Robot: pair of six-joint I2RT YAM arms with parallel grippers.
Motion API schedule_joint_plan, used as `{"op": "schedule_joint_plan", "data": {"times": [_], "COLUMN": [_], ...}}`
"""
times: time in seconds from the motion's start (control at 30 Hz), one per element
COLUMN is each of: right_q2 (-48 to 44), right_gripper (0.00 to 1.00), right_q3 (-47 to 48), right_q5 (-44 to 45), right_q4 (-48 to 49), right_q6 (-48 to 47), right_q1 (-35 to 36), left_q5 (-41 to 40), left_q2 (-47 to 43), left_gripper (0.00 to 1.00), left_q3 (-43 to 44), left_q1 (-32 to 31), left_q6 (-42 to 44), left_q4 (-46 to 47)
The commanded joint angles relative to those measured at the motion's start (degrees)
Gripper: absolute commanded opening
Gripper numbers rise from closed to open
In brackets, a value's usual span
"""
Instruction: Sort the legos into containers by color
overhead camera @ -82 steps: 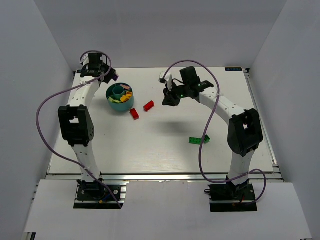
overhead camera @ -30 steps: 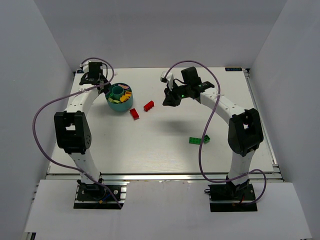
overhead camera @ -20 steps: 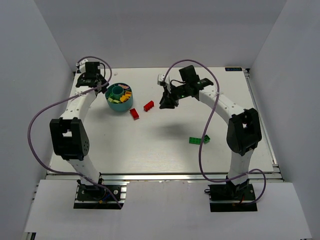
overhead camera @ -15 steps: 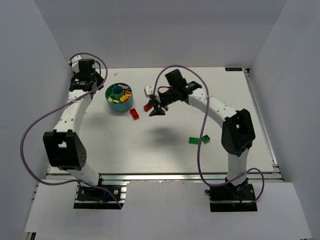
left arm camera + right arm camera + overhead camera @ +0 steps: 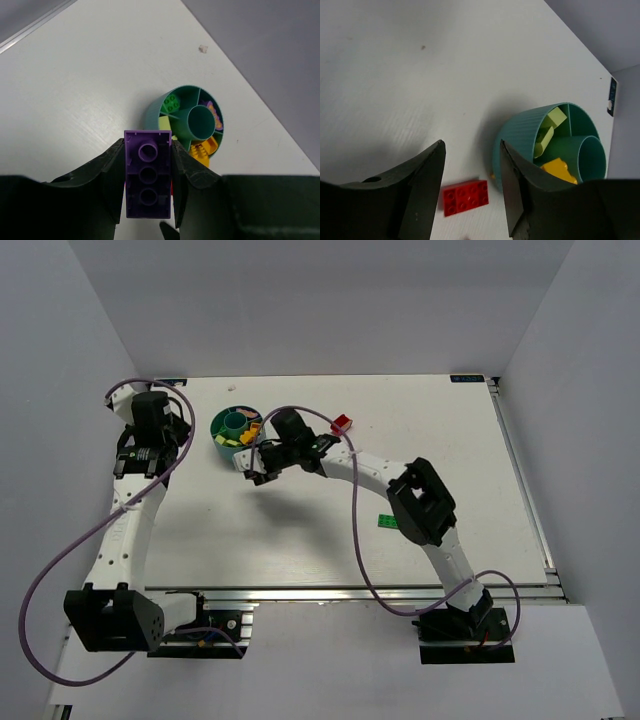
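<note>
A purple brick [image 5: 148, 192] is clamped by the left gripper [image 5: 147, 150]. The right gripper [image 5: 471, 150] is spread wide over a red brick [image 5: 465, 197], possibly touching the far-edge cup [image 5: 520, 135], which could be struck.

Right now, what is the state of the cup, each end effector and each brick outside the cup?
Teal cup: upright, several compartments holding bricks.
Left end effector: shut on the purple brick.
Right end effector: open, holding nothing.
Near red brick: loose, studs up, beside the cup.
Far red brick: loose, away from the cup.
Green piece: loose, far from the cup.
</note>
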Motion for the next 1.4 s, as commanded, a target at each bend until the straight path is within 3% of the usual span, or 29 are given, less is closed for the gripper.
{"op": "schedule_joint_plan", "data": {"times": [0.0, 0.1, 0.37, 1.37], "right_q2": [4.30, 6.06, 12.12, 9.66], "right_gripper": [0.53, 0.60, 0.66, 0.66], "right_q3": [3.07, 0.26, 2.19, -4.93], "right_q5": [8.39, 12.00, 19.21, 20.97], "right_q4": [13.78, 22.47, 29.62, 32.61], "right_q6": [3.77, 6.42, 11.08, 13.81], "right_q1": [2.69, 3.83, 4.45, -1.08], "left_q5": [-1.64, -1.73, -2.08, 0.20], "left_q2": [-3.17, -4.49, -6.78, -4.85], "left_gripper": [0.00, 0.00, 0.00, 0.00], "left_q3": [-1.13, -1.22, -1.92, -3.24], "left_q1": [0.14, 0.14, 0.14, 0.14], "left_q6": [-1.10, -1.02, -0.84, -4.09], "left_q4": [-3.46, -5.14, -6.64, -4.88]}}
